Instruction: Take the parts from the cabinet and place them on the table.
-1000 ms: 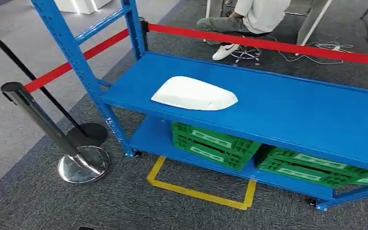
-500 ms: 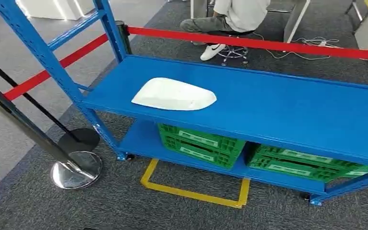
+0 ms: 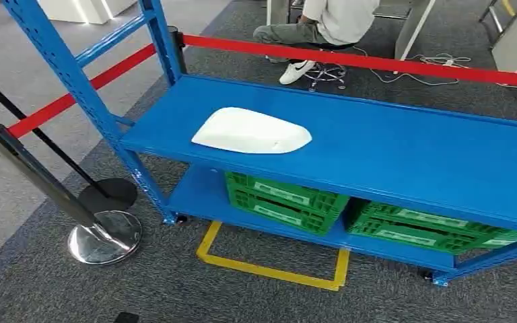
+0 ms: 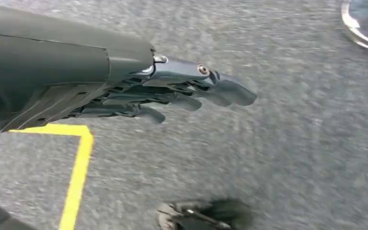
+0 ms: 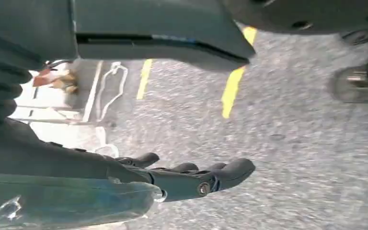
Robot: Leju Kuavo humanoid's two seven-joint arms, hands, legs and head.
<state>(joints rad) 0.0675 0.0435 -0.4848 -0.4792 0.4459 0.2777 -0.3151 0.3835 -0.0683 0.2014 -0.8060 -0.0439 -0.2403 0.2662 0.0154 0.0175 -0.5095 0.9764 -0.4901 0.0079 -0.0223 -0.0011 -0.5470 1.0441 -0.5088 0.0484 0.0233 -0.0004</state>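
A white, smooth, rounded part (image 3: 251,131) lies on the upper shelf of the blue cabinet (image 3: 410,155), toward its left end. My left hand (image 4: 172,93) hangs over grey carpet with its fingers stretched out and holds nothing. My right hand (image 5: 191,177) also hangs above the carpet, fingers extended, with nothing in it. Both hands are well away from the part.
Two stacks of green crates (image 3: 283,199) (image 3: 431,229) sit on the cabinet's lower shelf. A chrome barrier post (image 3: 40,182) with red belts (image 3: 350,59) stands at the left. A yellow floor marking (image 3: 272,269) lies before the cabinet. A seated person (image 3: 330,20) is behind it.
The whole picture has shifted as the camera moved: the cabinet and part sit further left than a second ago, then drifted slightly right. The part itself stays put on the shelf.
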